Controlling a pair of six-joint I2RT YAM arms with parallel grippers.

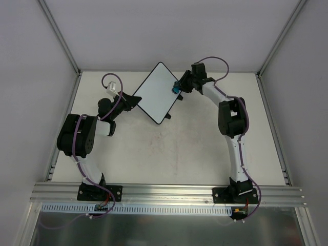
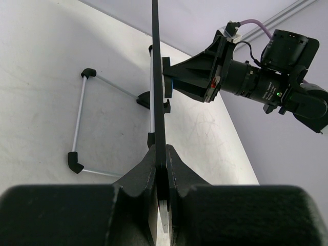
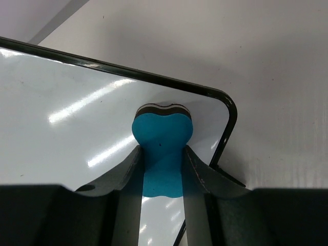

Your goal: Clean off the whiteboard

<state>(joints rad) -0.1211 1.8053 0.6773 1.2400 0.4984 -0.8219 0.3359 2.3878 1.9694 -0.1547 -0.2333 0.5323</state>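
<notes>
Whiteboard (image 1: 156, 92): you have it over the far middle of the desk (image 1: 179, 154). In the top view it sits turned like a diamond, one corner pointing away from the arm bases.
Left end effector (image 2: 161, 151): closed on the board's left corner. From your left wrist camera the board runs edge-on, a thin dark line rising straight out of the two fingers that pinch it.
Right end effector (image 3: 162, 149): closed around the eraser, one finger on either side of its narrow waist, at the board's right corner.
Eraser (image 3: 162, 132): blue and bone-shaped, with a dark layer on its far end. That end lies against the white face just inside the rounded corner and the black rim.
Board face: in your right wrist view it reads white with bright streaks of glare.
Tabs (image 1: 168, 118): two, small and black, on the board's near right edge.
Contact with desk: you cannot tell from these views whether the board's lower edge touches the desk.
</notes>
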